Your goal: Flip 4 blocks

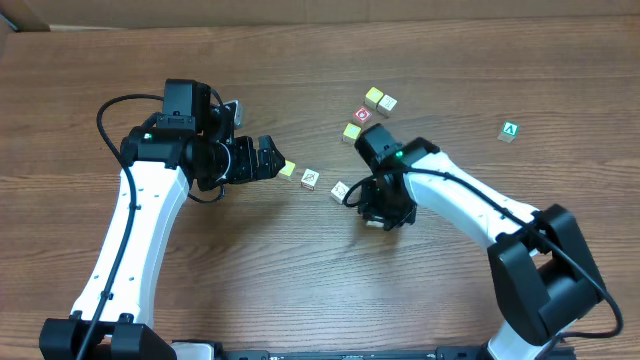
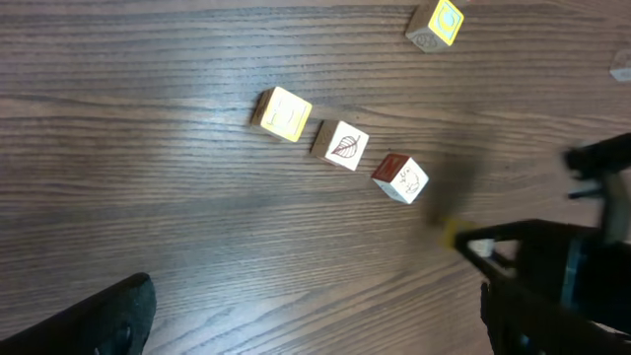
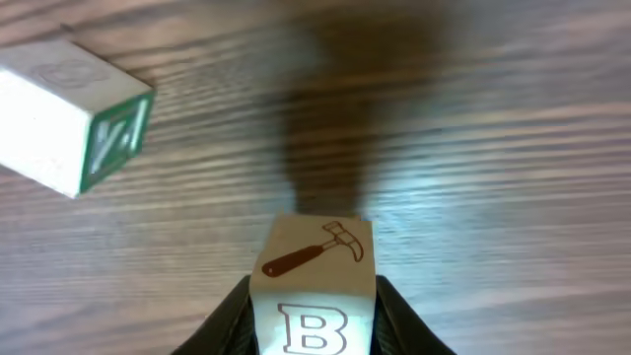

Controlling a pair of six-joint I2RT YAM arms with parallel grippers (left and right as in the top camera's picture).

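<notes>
Three pale wooden blocks lie in a slanted row: a yellow-faced one (image 1: 287,169) (image 2: 286,113), a leaf one (image 1: 310,179) (image 2: 342,145) and one with a faint drawing (image 1: 340,190) (image 2: 401,178). My left gripper (image 1: 266,158) (image 2: 315,330) is open just left of the yellow-faced block and holds nothing. A little right of the row, my right gripper (image 1: 385,212) (image 3: 315,301) is shut on a fourth block (image 3: 314,258) showing a hammer drawing and a letter B. From overhead that block is mostly hidden under the gripper.
Behind the right gripper sit several other cubes (image 1: 373,97), among them a red-faced one (image 1: 363,116) and a yellow-green one (image 1: 352,131). A green "A" cube (image 1: 510,131) lies far right. A white cube with a green-lettered face (image 3: 74,118) lies ahead-left of the held block.
</notes>
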